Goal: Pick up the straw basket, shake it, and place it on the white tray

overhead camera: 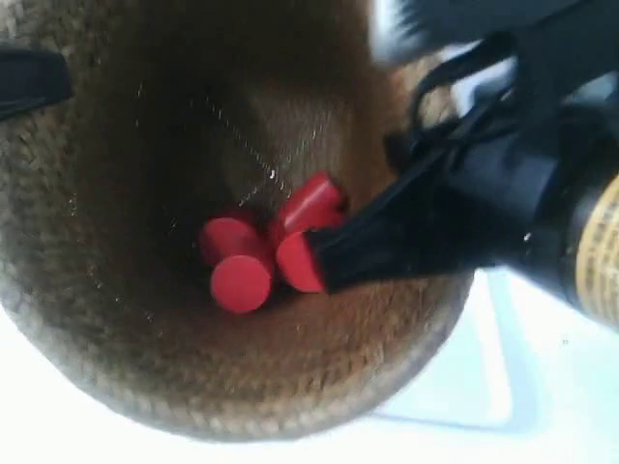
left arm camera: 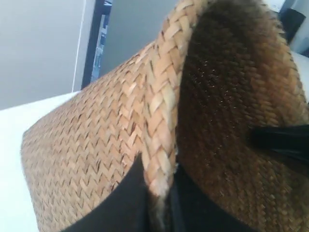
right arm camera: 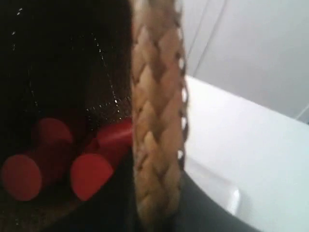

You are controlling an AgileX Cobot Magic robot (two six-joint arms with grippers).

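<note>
straw basket [left arm camera: 87,150] tan, herringbone weave, dark inside — cylinders [overhead camera: 240,280] red

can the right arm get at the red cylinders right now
Probably not: its jaws are shut on the straw basket at the rim, and the red cylinders lie at its bottom; it must let go first.

The braided rim of the straw basket [right arm camera: 157,121] sits pinched between the dark jaws. Past the inner jaw, red cylinders [right arm camera: 91,176] lie in its dark hollow; past the outer jaw, white bench [right arm camera: 270,140].
</note>
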